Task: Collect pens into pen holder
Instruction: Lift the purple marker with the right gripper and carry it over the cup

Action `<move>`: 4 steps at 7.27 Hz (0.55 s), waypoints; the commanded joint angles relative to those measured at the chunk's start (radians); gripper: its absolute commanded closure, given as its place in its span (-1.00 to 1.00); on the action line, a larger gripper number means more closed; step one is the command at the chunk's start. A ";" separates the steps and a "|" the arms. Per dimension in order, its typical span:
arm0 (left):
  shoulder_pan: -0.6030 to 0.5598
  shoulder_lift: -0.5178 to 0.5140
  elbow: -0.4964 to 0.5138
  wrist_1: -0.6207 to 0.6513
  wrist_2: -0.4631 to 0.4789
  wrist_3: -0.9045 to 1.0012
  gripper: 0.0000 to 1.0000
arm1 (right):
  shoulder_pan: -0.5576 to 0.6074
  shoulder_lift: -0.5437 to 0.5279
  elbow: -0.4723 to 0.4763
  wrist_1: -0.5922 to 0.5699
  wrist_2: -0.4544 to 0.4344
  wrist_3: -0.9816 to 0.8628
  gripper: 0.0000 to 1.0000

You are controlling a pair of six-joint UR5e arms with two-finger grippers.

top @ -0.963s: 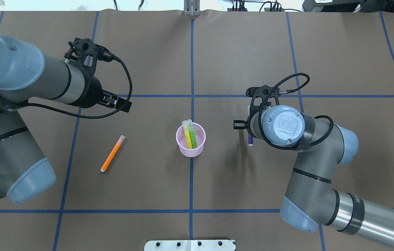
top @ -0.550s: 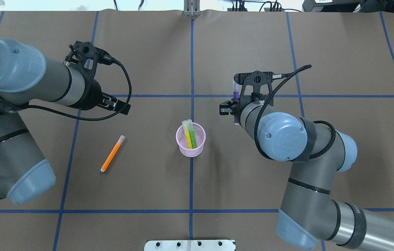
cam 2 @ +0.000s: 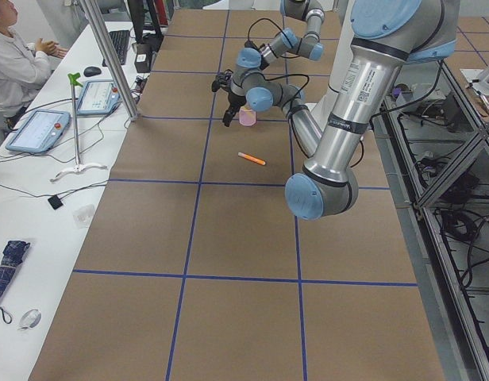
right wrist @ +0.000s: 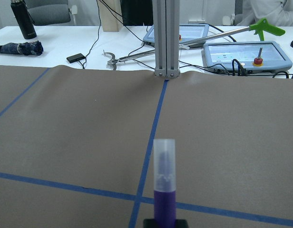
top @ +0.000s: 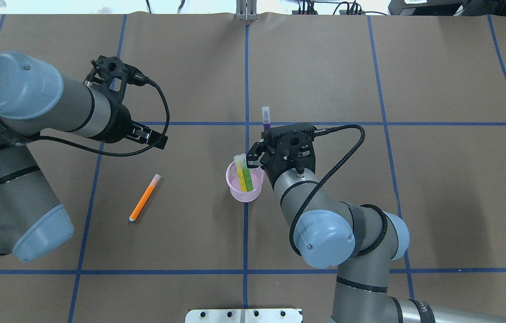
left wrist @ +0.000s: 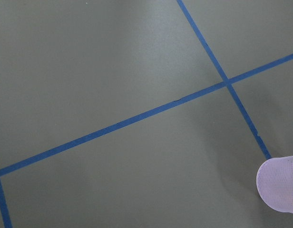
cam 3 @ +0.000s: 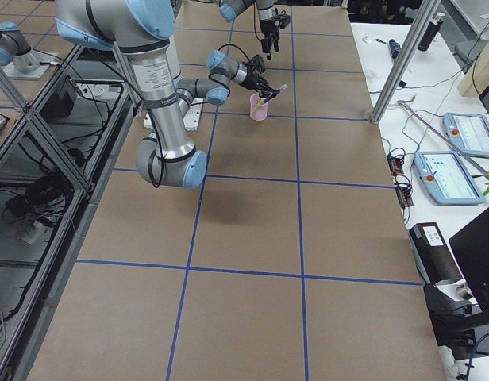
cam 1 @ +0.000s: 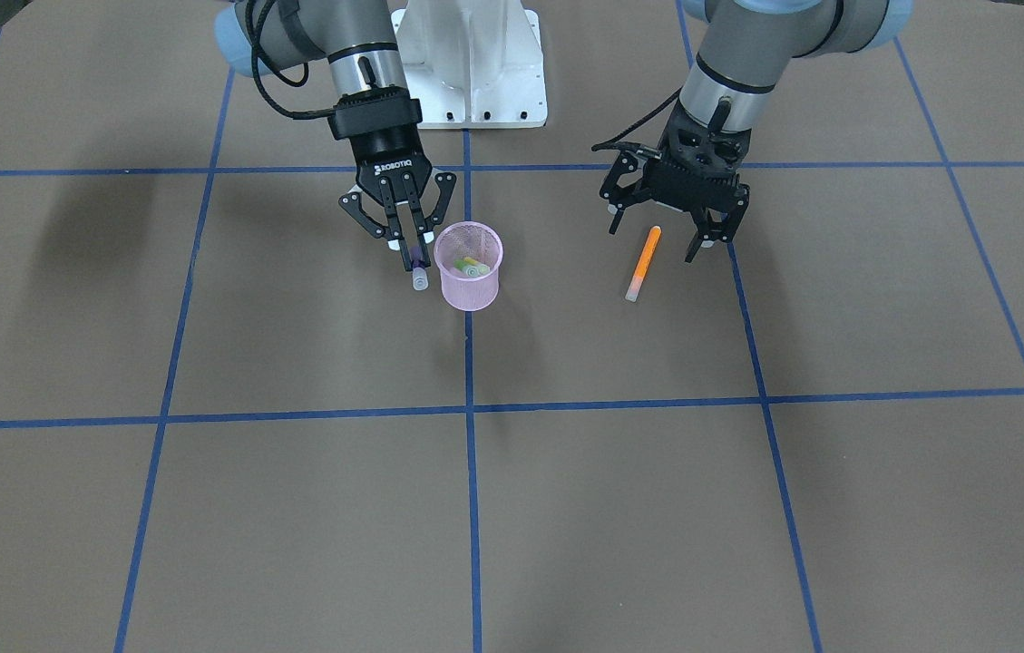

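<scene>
The pink mesh pen holder (top: 245, 190) (cam 1: 470, 283) stands mid-table with the yellow pen (top: 238, 172) and green pen (top: 247, 177) inside. My right gripper (cam 1: 414, 261) is shut on the purple pen (top: 266, 125) (right wrist: 164, 199). It holds the pen tilted in the air just beside the holder's rim, with the pale cap (cam 1: 419, 280) pointing away from me. The orange pen (top: 144, 198) (cam 1: 644, 258) lies flat on the table on my left. My left gripper (cam 1: 657, 240) is open and empty, hovering by the orange pen's far end.
The white base plate (cam 1: 475, 63) sits at the robot's edge of the table. A metal post (top: 246, 11) stands at the far edge. Blue tape lines cross the brown mat (top: 324, 67). The holder's edge shows in the left wrist view (left wrist: 279, 185).
My right arm lifted the purple pen off the table and swung it left, from well right of the holder to right beside its rim. My left arm barely moved.
</scene>
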 commanded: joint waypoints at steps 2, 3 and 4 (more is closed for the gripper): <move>0.000 0.002 0.001 -0.002 -0.001 -0.002 -1.00 | -0.049 0.039 -0.049 0.032 -0.080 -0.035 1.00; 0.000 0.002 0.002 -0.002 -0.001 -0.002 -1.00 | -0.064 0.042 -0.057 0.032 -0.101 -0.035 1.00; 0.000 0.002 0.011 -0.007 -0.001 -0.002 -1.00 | -0.071 0.046 -0.058 0.032 -0.101 -0.035 1.00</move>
